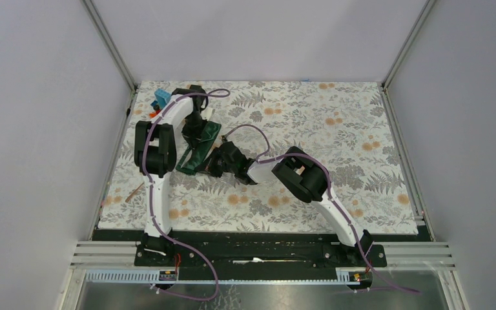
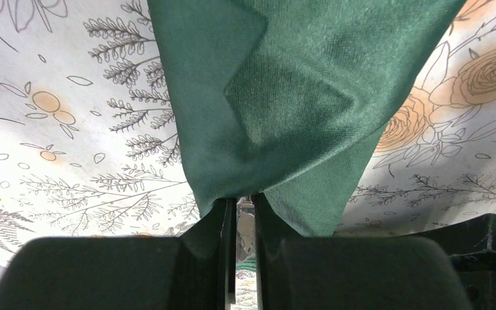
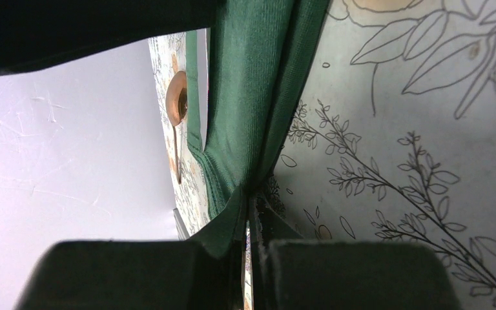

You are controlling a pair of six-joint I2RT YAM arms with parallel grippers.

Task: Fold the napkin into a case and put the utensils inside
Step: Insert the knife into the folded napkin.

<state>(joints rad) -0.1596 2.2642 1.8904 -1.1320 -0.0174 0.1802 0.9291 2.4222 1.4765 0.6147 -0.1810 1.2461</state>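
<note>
Both end effectors are gripping something: your left end effector [image 2: 244, 201] holds a shiny metal utensil at a fold of the napkin [image 2: 284, 97], and your right end effector [image 3: 248, 210] nips another fold of it. That dark green cloth, lying part-folded at the left of the tabletop [image 1: 336, 129], looks soft, light and limp, so expect sagging unless you hold it by edges or corners and keep it taut. The metal utensil is partly tucked into the folds; a spoon [image 3: 177, 106] lies on the tabletop near the napkin.

napkin [image 2: 284, 97]: plain dark green | table covering [image 1: 336, 129]: pale, grey leaves, orange blossoms | spoon [image 3: 176, 103]: coppery brown | toy block [image 1: 161, 98]: blue | left arm [image 1: 157, 200]: white, black joints | cable [image 1: 245, 127]: purple
</note>
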